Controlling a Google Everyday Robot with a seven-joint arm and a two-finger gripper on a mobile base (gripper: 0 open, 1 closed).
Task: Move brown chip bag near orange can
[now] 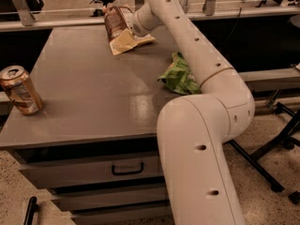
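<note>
Grey table [93,93]: brown chip bag [116,25] at far edge, well apart from orange can [18,90]. Gripper [130,29] at bag; whether clamped, cannot tell. Bag judged light, crinkly, crushable; pinch its middle gently.

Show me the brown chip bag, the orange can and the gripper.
brown chip bag [114,25], camera view, on its dark brown upper part.
orange can [21,93], camera view, on its side wall.
gripper [133,28], camera view, on its end, right at the brown chip bag.
</note>
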